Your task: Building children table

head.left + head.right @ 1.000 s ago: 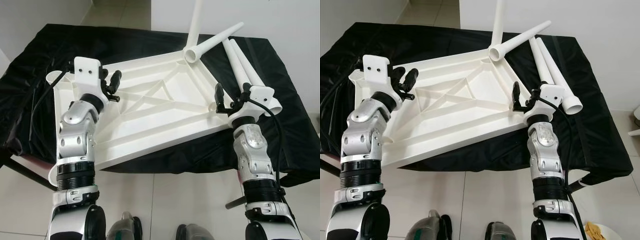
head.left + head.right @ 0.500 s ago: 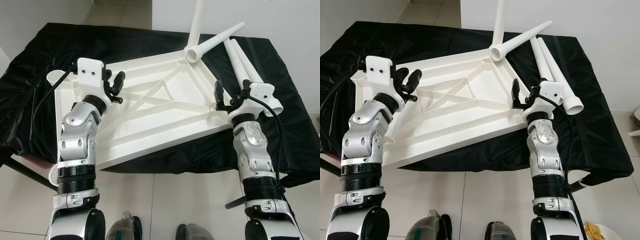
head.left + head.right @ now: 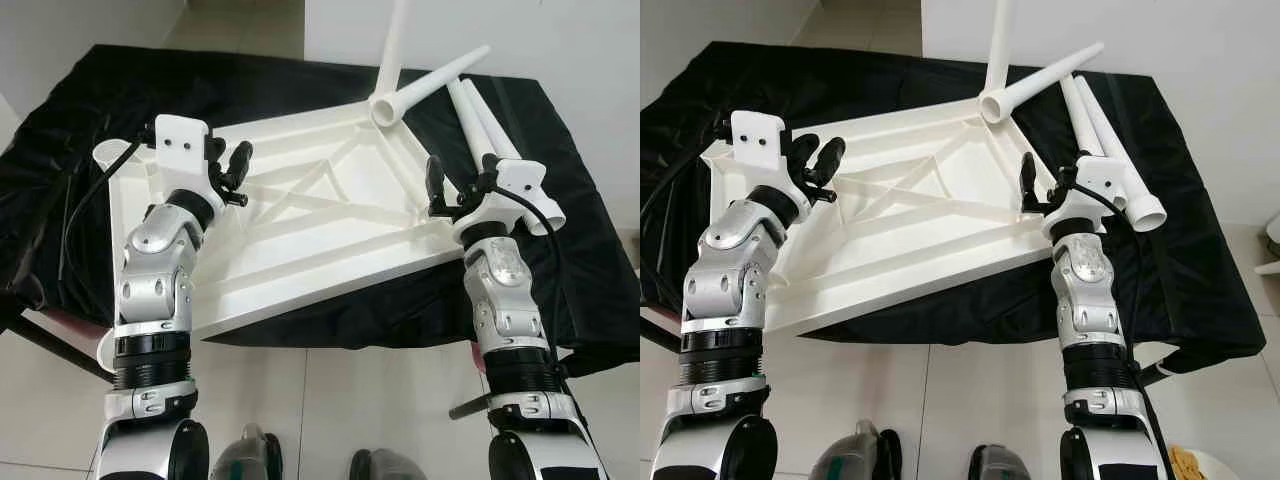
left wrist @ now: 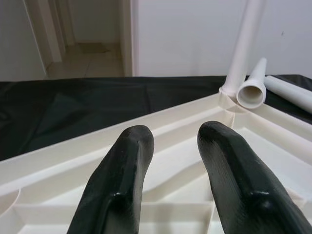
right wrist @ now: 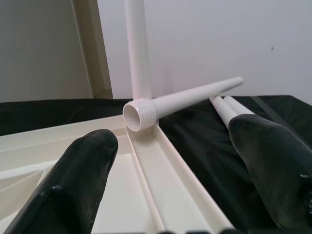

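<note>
The upturned white ribbed plastic tabletop point(image 3: 300, 235) on the black-draped counter point(image 3: 560, 250) looks light, stiff and slippery, so my narrowly parted left end effector point(image 3: 228, 172) and wide right end effector point(image 3: 452, 192) should take its raised edge ribs.

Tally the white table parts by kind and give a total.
Tabletop: 1, upside down on the black cloth
Upright leg, at the far corner: 1
Leaning leg, resting on that corner: 1
Loose legs, side by side on the cloth: 2
Total: 5
</note>
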### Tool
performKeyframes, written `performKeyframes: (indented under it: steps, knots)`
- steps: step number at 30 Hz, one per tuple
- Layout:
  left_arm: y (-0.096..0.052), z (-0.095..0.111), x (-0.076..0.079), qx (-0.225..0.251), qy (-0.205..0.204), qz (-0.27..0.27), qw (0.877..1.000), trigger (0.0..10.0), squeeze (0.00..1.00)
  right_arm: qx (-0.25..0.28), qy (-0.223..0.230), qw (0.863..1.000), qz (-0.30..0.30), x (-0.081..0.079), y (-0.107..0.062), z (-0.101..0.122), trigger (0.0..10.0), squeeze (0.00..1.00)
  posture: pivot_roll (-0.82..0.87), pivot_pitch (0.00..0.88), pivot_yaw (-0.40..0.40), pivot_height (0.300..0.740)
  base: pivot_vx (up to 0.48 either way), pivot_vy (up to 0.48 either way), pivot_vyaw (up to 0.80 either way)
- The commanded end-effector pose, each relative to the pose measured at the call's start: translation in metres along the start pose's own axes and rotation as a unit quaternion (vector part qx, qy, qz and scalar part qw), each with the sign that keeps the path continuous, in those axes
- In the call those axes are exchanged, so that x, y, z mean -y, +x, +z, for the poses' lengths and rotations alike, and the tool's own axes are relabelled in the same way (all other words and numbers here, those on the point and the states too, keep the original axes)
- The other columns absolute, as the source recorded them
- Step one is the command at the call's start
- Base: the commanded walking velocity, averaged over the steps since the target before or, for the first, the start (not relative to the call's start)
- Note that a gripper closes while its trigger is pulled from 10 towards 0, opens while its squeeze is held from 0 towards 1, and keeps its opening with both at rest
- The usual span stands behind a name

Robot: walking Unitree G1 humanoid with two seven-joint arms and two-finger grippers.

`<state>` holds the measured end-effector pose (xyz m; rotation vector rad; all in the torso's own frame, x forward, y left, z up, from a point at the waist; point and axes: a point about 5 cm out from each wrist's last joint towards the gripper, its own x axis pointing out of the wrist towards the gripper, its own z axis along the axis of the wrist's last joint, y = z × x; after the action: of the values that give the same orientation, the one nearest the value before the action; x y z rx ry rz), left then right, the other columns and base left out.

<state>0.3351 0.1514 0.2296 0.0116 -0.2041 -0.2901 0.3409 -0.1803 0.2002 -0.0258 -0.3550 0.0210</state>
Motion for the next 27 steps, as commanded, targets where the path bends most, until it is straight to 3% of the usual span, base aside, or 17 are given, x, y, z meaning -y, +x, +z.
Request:
performKeyframes:
  steps: [1, 27]
  knots:
    - [-0.0016, 0.001, -0.0043, 0.002, 0.003, 0.038, 0.999, 10.0, 0.0, 0.0, -0.003, 1.0, 0.002, 0.0004, 0.0023, 0.0005, 10.0, 0.0, 0.02, 0.079, -0.008, 0.74, 0.27, 0.0, 0.0]
    - [-0.0051, 0.0015, -0.0037, 0.005, 0.009, 0.04, 0.999, 10.0, 0.0, -0.005, -0.004, 1.0, 0.027, -0.0053, 0.0075, -0.0027, 10.0, 0.0, 0.04, 0.053, -0.027, 0.74, 0.279, 0.0, 0.0]
